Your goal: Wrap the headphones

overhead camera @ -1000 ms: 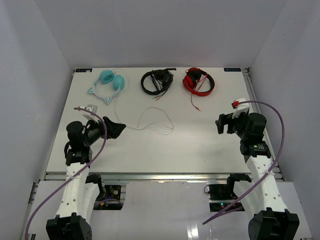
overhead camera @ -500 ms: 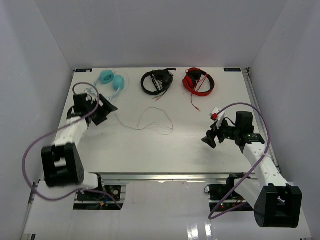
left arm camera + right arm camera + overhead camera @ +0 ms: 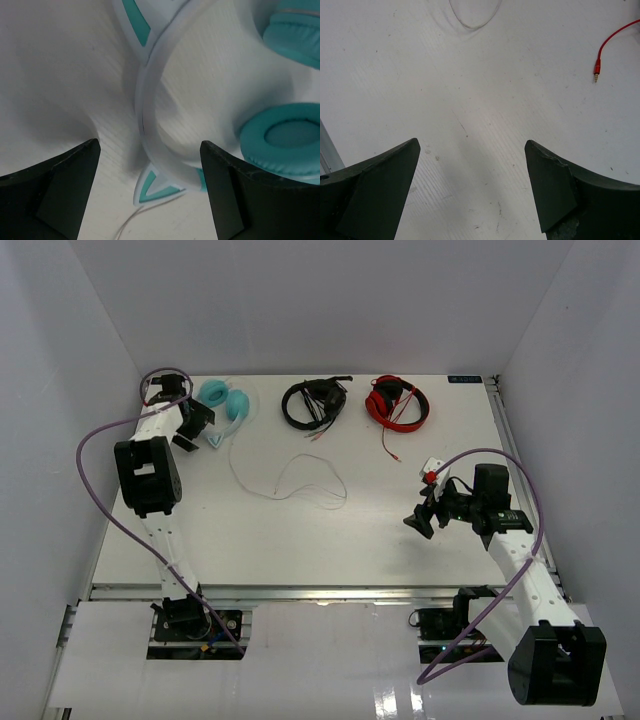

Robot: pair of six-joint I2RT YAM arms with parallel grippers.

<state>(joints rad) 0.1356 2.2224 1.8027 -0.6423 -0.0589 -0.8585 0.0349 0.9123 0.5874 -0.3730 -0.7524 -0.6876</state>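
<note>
At the near right of the table (image 3: 350,550) we find the right gripper (image 3: 421,521) well above bare surface, jaws spread wide and empty. It came down and inward from a higher post within the last second and has scarcely moved in the last half of it. Its wrist view shows only tabletop, a loop of cable at the top edge and a red plug (image 3: 596,66) off to the side.

Mid-table, the thin white cable (image 3: 300,480) lies in loose loops, unmoved and not gathered.

Farther back on the left, the left gripper (image 3: 200,426) has swung from the near left side to the far-left corner. Its jaws stand wide and grip nothing. In its wrist view the pale headband (image 3: 150,125) runs up between the two fingers, one teal cup just beside the right-hand one. We cannot tell whether either finger touches it.

At the far edge the teal headphones (image 3: 226,403) lie flat, in the same place as before, beside the black headphones (image 3: 314,404) and the red headphones (image 3: 397,402).

Our judgement: the approach is done, the grasp on the headband is not yet made, and wrapping has not begun.
</note>
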